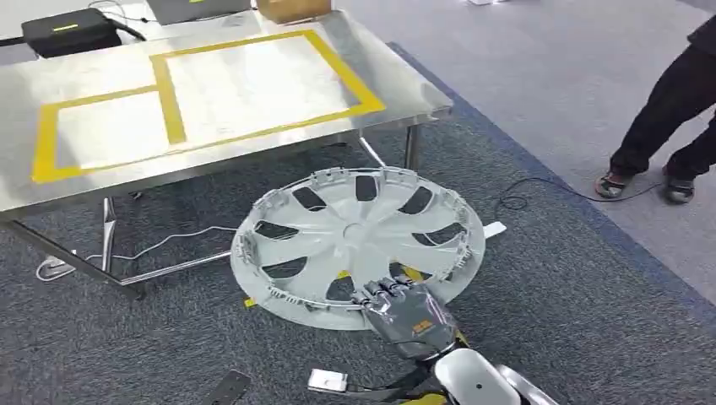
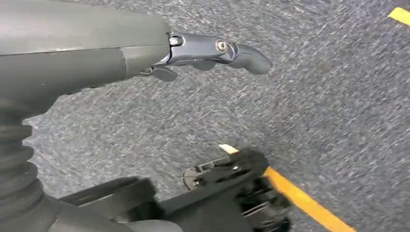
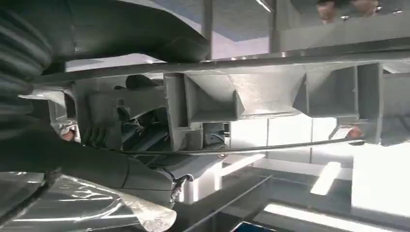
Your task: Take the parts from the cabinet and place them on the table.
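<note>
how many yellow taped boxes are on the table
2. Both on the steel table: a smaller yellow box on its left part, a larger yellow box beside it on the right, sharing one tape strip.

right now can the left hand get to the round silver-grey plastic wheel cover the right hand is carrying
Probably not directly. The left hand hangs over grey carpet, holding nothing, while the right hand grips the round silver-grey plastic wheel cover by its near rim, in front of the steel table.

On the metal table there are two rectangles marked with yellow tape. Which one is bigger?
The bigger yellow rectangle is the one nearer the cardboard box, toward the person's side of the table. The smaller rectangle lies beside it.
</note>
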Controlling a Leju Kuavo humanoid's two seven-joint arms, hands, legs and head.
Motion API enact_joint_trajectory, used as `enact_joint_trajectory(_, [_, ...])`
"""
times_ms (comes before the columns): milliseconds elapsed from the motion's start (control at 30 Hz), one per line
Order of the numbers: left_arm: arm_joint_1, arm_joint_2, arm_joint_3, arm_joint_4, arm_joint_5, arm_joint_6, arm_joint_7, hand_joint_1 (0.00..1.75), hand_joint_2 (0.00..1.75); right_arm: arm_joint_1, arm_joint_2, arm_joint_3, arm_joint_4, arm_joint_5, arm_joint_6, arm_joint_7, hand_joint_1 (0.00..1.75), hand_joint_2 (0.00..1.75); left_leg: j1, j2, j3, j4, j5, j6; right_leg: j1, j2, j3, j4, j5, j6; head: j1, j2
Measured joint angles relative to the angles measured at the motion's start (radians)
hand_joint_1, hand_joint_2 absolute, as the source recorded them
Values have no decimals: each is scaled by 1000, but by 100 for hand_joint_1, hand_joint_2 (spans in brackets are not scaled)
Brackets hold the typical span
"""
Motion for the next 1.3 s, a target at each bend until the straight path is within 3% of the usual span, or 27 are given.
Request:
enact_joint_trajectory(100, [0,-3,0,0,4,-2,0,0,175,-2,0,0,0,1,7,2,166,175,3,-40,-2,-9,1,11,4,-40,15,-8,-8,16,2,0])
enact_joint_trajectory(133, [2,-6,0,0,6,-3,0,0,175,-4,-1,0,0,1,8,3,166,175,11,-51,6,-17,6,16,-2,7,7,4,-20,23,3,0])
enact_joint_trajectory(167, [-3,-8,0,0,8,-3,0,0,175,-5,-1,0,0,1,9,5,166,175,14,-63,7,-17,6,23,-6,65,-12,46,-44,23,9,0])
enact_joint_trajectory(200, [-9,-11,0,0,9,-3,0,0,175,-5,-3,0,0,2,9,5,166,175,16,-75,6,-17,5,28,-6,90,-48,118,-77,24,13,0])
enact_joint_trajectory(267, [-14,-16,0,0,11,-5,0,0,175,-4,-8,2,0,2,11,5,166,175,15,-104,7,-16,4,31,-6,103,-137,275,-132,28,13,0])
enact_joint_trajectory(300, [-14,-18,0,0,16,-10,0,0,175,-2,-12,2,1,2,14,6,166,175,15,-120,8,-16,3,31,-6,104,-165,311,-129,28,13,0])
enact_joint_trajectory(333, [-12,-19,0,0,20,-14,-1,0,175,1,-15,3,2,2,17,7,166,175,15,-137,10,-15,2,31,-6,104,-166,293,-101,27,13,0])
enact_joint_trajectory(400, [-12,-23,1,0,20,-18,-6,0,175,3,-19,3,2,2,19,8,166,175,18,-169,15,-11,-2,25,-7,116,-110,145,3,24,13,0])
enact_joint_trajectory(433, [-13,-26,1,0,20,-18,-8,0,175,3,-20,3,2,2,20,8,166,175,19,-183,17,-7,-7,20,-11,145,-70,50,50,24,14,0])
enact_joint_trajectory(467, [-15,-27,1,0,20,-18,-9,0,175,2,-22,3,3,2,21,7,166,175,15,-190,13,-4,-9,14,-18,204,-56,24,31,25,14,0])
enact_joint_trajectory(500, [-17,-28,1,0,20,-19,-10,0,175,2,-23,3,1,2,20,6,166,175,18,-203,2,5,-9,11,-21,202,-44,4,30,23,13,0])
enact_joint_trajectory(600, [-12,-30,0,0,12,-19,-9,0,175,7,-23,5,1,1,22,8,166,175,26,-233,-3,-1,-3,-3,-13,173,-41,7,30,12,13,0])
enact_joint_trajectory(633, [-11,-30,0,0,8,-19,-7,0,175,7,-23,5,1,-2,22,8,166,175,27,-224,-5,5,-12,-8,-21,154,-35,0,32,4,14,0])
enact_joint_trajectory(667, [-11,-32,-1,0,1,-18,-4,0,175,8,-23,5,1,-9,20,9,166,175,19,-166,-17,37,-30,-15,-19,145,-30,-1,29,-3,4,0])
enact_joint_trajectory(700, [-12,-32,-3,0,-5,-17,2,0,175,10,-23,5,0,-15,18,10,166,175,21,-131,-48,102,-64,-21,-17,130,-26,-1,26,-9,1,0])
enact_joint_trajectory(767, [-9,-32,-3,0,-13,-15,11,0,175,25,-24,5,0,-16,14,11,166,175,26,-106,-124,258,-124,-27,-13,99,-19,-1,19,-16,2,0])
enact_joint_trajectory(800, [-4,-32,-4,0,-17,-14,15,0,175,38,-24,6,0,-16,11,14,166,175,28,-104,-147,301,-131,-28,-12,84,-15,-1,15,-16,1,0])
enact_joint_trajectory(833, [4,-31,-5,0,-24,-13,19,0,175,53,-26,6,0,-16,10,19,166,175,29,-104,-146,296,-114,-29,-12,77,-9,-1,10,-14,1,0])
enact_joint_trajectory(867, [14,-30,-8,0,-27,-11,21,0,175,67,-28,6,-1,-16,5,20,166,175,29,-103,-122,245,-75,-27,-12,70,-3,-1,5,-11,2,0])
enact_joint_trajectory(933, [28,-27,-14,0,-31,-11,18,0,175,87,-33,7,-8,-23,-2,21,166,175,28,-101,-37,72,14,-16,-12,60,9,-1,-2,-6,2,0])
enact_joint_trajectory(967, [31,-25,-17,0,-31,-13,14,0,175,92,-36,7,-9,-24,-5,23,166,175,23,-92,-10,22,12,-7,-13,57,8,-3,-5,-4,2,0])
enact_joint_trajectory(1000, [31,-25,-19,1,-32,-14,13,0,175,95,-40,7,-9,-24,-12,24,166,175,17,-88,-6,6,6,-2,-5,55,4,1,-7,2,3,0])
enact_joint_trajectory(1033, [30,-26,-21,1,-35,-15,13,0,175,98,-45,6,-9,-26,-15,25,166,175,16,-88,-6,2,2,-2,-8,55,1,-2,-5,7,1,0])
enact_joint_trajectory(1067, [33,-28,-22,2,-36,-15,15,0,175,101,-50,6,-9,-27,-15,25,166,175,20,-88,-5,-5,5,-19,-4,57,1,0,-10,-4,4,0])
enact_joint_trajectory(1133, [33,-30,-22,3,-35,-17,17,0,175,111,-60,5,-9,-19,-12,25,166,175,18,-88,-4,-5,3,-17,-6,56,5,-6,-7,-3,4,0])
enact_joint_trajectory(1300, [15,-45,-23,3,-29,-26,1,0,175,120,-74,4,-22,-2,-5,39,166,175,18,-88,-4,-5,0,-9,-6,57,12,-21,-1,10,3,0])
